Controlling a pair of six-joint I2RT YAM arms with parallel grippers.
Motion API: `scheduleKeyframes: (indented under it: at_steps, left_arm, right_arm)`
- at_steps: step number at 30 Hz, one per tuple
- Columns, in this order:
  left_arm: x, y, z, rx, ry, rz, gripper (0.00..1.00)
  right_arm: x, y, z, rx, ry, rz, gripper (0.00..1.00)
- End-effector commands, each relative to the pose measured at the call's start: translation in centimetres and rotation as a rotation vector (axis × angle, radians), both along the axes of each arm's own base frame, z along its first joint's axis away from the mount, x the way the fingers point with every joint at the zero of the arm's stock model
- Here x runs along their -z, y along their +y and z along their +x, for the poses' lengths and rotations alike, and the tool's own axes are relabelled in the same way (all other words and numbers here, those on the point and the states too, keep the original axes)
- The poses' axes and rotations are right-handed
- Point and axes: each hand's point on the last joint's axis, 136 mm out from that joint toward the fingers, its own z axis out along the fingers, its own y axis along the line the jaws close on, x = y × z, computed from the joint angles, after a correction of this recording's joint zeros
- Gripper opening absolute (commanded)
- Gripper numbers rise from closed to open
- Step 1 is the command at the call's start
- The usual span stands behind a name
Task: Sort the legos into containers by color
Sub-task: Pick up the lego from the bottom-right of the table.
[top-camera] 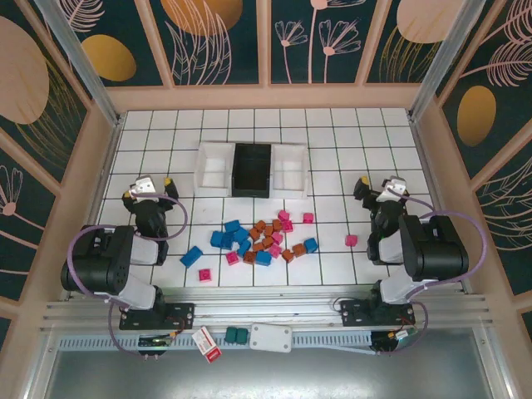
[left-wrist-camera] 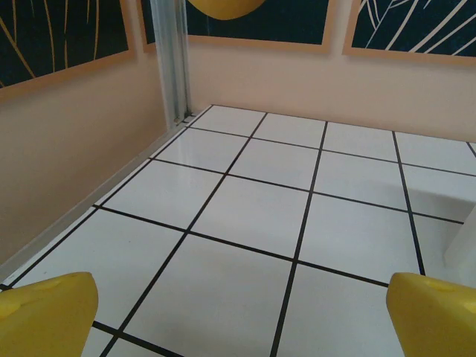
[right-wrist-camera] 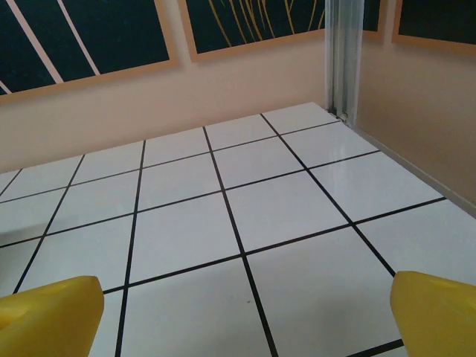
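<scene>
While the legos (top-camera: pixel 260 226) lie untouched, left tool (left-wrist-camera: pixel 238 316) fully spread, empty, right tool (right-wrist-camera: pixel 238 316) likewise wide, holding nothing.

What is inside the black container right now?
The black container looks empty: only its dark floor shows. The legos lie outside on the table. Its near wall may hide a small strip.

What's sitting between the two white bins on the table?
The black bin sits there, flanked closely by the left white bin and the right white bin. This shows in the top external view.
</scene>
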Motion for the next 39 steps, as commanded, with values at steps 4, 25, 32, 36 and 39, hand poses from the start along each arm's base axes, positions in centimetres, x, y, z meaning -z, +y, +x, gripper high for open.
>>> scheduleKeyframes:
  at_steps: [4,25,32,36,39]
  left_arm:
    - [-1.5,0.2,0.2,-0.010,-0.065,-0.020,0.99]
    - [-1.6,0.2,0.2,-0.010,-0.067,-0.021,0.99]
    - [-1.6,0.2,0.2,-0.010,-0.069,-0.019,0.99]
    - [-2.8,-0.6,1.0,0.041,-0.054,-0.003,0.99]
    - [-4.0,0.2,1.8,-0.012,-0.007,-0.015,0.99]
  right_arm:
    - [-0.8,-0.2,0.4,0.008,-0.028,-0.009,0.99]
    - [-0.6,1.1,0.9,-0.071,-0.012,-0.030,0.99]
    - [-0.7,0.8,0.8,-0.069,-0.017,-0.011,0.99]
    - [-1.8,0.2,0.3,-0.029,-0.039,-0.006,0.99]
    - [-2.6,0.4,0.6,-0.013,-0.023,-0.034,0.99]
